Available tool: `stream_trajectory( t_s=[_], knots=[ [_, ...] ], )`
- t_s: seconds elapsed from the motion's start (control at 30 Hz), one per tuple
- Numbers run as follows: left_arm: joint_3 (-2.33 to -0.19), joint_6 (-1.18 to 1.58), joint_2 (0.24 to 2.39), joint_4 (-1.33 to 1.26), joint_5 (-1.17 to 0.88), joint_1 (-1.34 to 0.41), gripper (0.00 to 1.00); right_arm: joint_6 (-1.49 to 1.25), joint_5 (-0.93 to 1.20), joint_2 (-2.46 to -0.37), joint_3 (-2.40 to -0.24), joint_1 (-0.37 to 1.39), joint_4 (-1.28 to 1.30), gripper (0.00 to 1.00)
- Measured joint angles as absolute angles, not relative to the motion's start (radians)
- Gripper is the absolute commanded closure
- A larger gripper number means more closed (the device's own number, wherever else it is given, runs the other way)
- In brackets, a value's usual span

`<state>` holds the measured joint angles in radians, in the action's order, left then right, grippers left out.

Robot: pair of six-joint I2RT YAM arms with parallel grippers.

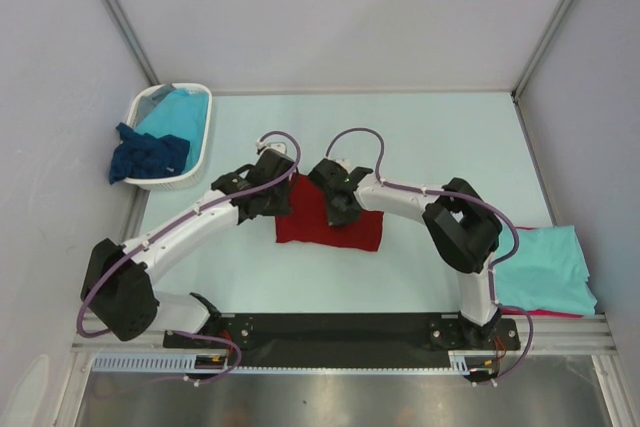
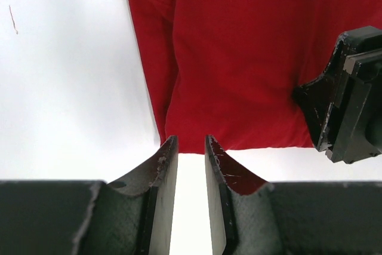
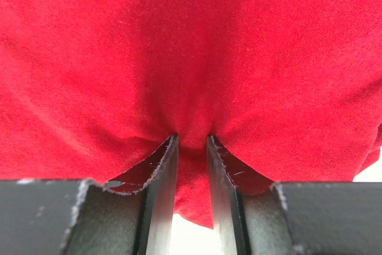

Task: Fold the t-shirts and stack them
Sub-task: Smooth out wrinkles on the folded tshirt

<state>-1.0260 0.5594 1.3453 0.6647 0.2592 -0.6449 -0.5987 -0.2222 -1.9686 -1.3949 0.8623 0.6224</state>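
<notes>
Top view: dark red t-shirt (image 1: 340, 227) is lying mid-table (image 1: 420, 137) as a rough flat rectangle, w/ long edges running left-right. Both arms are reaching in over it. Left pincer (image 1: 283, 197) is sitting at the shirt's left edge and right pincer (image 1: 337, 209) is sitting over the shirt's upper middle. From up here I can't tell how either pair of fingers is standing.

At far left, a white basket (image 1: 203, 147) is holding a turquoise shirt (image 1: 182, 110), and a navy shirt (image 1: 148, 155) is hanging over its rim. At the right near corner, a folded turquoise shirt (image 1: 545, 265) is lying on another red one (image 1: 560, 313), only a thin strip of which is showing.

Left wrist view: red cloth is filling the upper right, smooth, w/ a folded-under band running down its left side. The shirt's near edge is lying right at the left pincer's tips. The fingers are standing a bit apart, w/ bare white table showing thru the gap and no cloth in it. The right pincer's black body is pressing onto the cloth at the right.

Right wrist view: red cloth is covering nearly the whole frame, w/ wrinkles running in toward the fingertips. The shirt is showing between the right pincer's fingers, but they're standing a bit apart, not clamping on it. Below the cloth, white table is showing in the gap.
</notes>
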Motion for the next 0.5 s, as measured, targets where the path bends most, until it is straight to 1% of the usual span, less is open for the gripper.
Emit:
stream_trajectory(
  t_s=[0.2, 0.33, 0.4, 0.5],
  knots=[
    [-1.022, 0.559, 1.339, 0.665, 0.259, -0.645, 0.71, -0.599, -0.215, -1.973, -1.395, 0.860, 0.611, 0.69],
    [-1.021, 0.558, 1.318, 0.678, 0.260, -0.645, 0.71, -0.603, -0.252, -1.952, -1.391, 0.862, 0.622, 0.66],
    [-1.024, 0.557, 1.285, 0.699, 0.261, -0.645, 0.70, -0.601, -0.296, -1.901, -1.389, 0.864, 0.654, 0.63],
    [-1.057, 0.551, 1.216, 0.742, 0.276, -0.645, 0.69, -0.580, -0.378, -1.745, -1.405, 0.864, 0.721, 0.58]
  ],
)
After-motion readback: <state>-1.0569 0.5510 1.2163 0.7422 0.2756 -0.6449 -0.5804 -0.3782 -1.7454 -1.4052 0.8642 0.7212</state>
